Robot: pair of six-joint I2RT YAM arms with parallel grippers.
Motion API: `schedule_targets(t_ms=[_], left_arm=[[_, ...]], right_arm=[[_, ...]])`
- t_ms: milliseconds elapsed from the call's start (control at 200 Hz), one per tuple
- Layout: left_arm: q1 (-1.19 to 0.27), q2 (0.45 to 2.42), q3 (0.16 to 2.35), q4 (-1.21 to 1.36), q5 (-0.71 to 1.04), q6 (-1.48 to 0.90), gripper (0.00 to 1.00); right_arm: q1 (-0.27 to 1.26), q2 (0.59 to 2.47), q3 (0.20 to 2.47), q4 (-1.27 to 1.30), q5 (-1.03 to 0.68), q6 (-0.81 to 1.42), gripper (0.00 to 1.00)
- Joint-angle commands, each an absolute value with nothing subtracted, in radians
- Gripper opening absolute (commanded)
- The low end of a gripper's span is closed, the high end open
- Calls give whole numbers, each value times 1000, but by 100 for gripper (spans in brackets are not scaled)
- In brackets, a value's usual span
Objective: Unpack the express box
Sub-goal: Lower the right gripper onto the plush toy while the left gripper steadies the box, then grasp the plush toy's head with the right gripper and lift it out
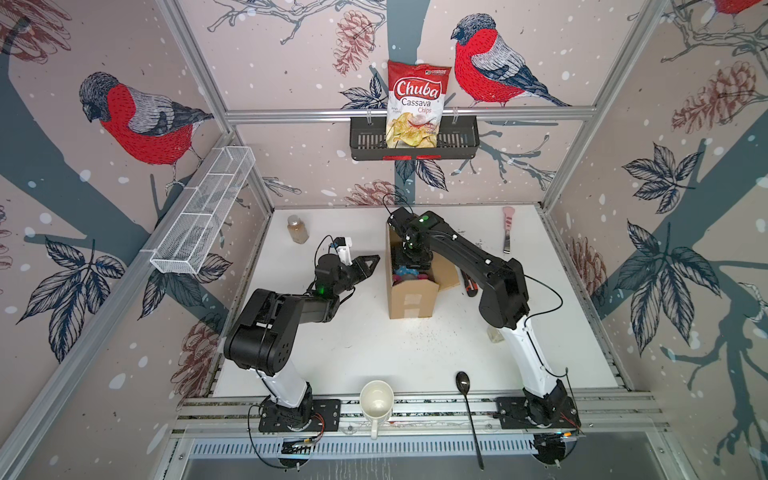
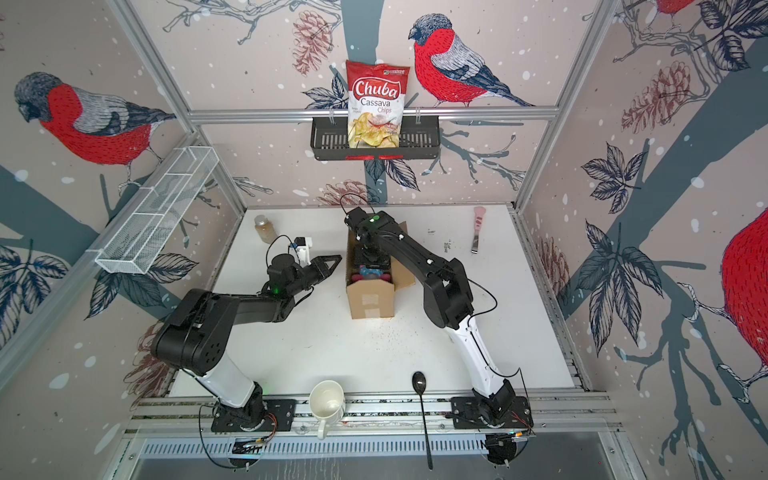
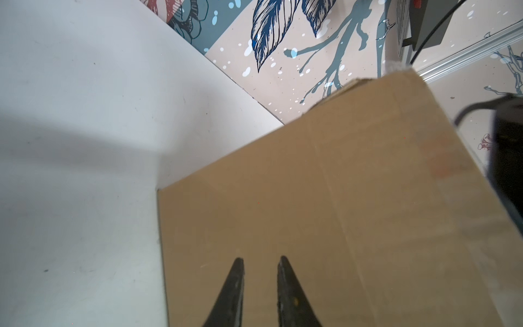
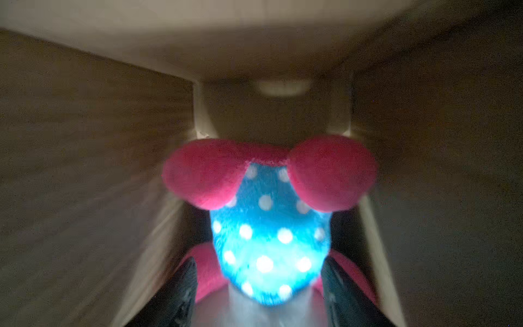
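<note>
The express box (image 1: 412,301) is standing open at mid-tabletop (image 1: 353,349). Your right hand (image 4: 259,260) is sitting inside it, jaws spread wide astride a plush toy (image 4: 268,226). Contact is probably not yet made, the view being blurred. Your left hand (image 3: 261,258) is hovering narrow and empty just left of the box. Expect light, stiff cardboard, likely sliding on the smooth tabletop, so brace its left wall. Take the soft toy by its body. Room is looking tight only inside the box.
</note>
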State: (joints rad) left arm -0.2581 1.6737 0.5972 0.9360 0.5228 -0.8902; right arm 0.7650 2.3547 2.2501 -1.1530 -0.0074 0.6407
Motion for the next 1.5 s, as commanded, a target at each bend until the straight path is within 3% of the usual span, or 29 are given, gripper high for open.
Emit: schedule_targets(t_ms=[0, 290, 415, 735, 906, 1496], left_arm=[[-258, 1668, 589, 968, 539, -882, 23], [-258, 1638, 571, 958, 543, -877, 23], [-257, 1621, 566, 943, 543, -866, 23], [-258, 1603, 566, 930, 545, -861, 23], [-256, 1599, 569, 922, 545, -862, 23], [-256, 1589, 584, 902, 548, -860, 23]], right_arm=[[762, 2387, 2255, -1141, -12, 663, 68], [768, 2447, 2226, -1099, -27, 667, 66], [772, 2460, 2192, -1068, -44, 669, 61], [778, 2448, 2195, -1052, -41, 662, 20], [787, 2411, 2220, -1054, -36, 661, 8], [826, 2238, 2256, -1092, 23, 666, 0]])
